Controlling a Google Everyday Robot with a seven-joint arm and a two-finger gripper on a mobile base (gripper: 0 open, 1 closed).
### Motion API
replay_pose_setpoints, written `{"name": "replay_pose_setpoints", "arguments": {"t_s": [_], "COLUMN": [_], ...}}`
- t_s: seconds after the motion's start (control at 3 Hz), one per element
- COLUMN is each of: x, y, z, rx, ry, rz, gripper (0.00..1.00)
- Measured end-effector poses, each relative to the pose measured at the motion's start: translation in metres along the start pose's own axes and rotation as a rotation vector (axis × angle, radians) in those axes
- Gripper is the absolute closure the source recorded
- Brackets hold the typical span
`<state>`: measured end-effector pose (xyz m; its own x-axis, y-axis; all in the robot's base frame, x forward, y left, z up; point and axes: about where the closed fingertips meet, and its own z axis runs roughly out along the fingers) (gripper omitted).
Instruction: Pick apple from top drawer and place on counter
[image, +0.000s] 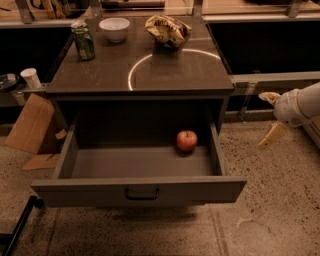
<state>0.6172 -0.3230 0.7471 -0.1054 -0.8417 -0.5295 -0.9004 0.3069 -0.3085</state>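
Observation:
The apple (186, 140), small and red, lies inside the top drawer (140, 189) near its back right corner. The drawer is pulled fully out, with its dark handle (142, 194) at the front centre. The counter (100, 75) above it is dark and glossy, with a thin white circle (131, 72) marked on it. My gripper (269, 117) hangs at the right edge of the view, beside the cabinet and about level with the drawer. Its two pale fingers are spread apart and hold nothing. It is well to the right of the apple and touches nothing.
On the counter's far side stand a green can (83, 42), a white bowl (114, 28) and a crumpled snack bag (167, 30). Cardboard (30, 125) and a white cup (31, 77) are left of the cabinet. A black bar (17, 230) lies at lower left on the speckled floor.

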Motion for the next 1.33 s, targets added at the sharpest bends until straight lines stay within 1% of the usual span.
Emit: {"name": "replay_pose_setpoints", "arguments": {"t_s": [0.33, 0.67, 1.0, 1.33], "x": [-0.025, -0.048, -0.067, -0.067], "y": [0.027, 0.059, 0.086, 0.086], "z": [-0.023, -0.015, 0.021, 0.021], "rx": [-0.050, -0.100, -0.163, -0.163], "ry": [-0.001, -0.022, -0.058, -0.058], "rz": [-0.020, -0.030, -0.050, -0.050], "gripper": [0.00, 0.00, 0.00, 0.00]}}
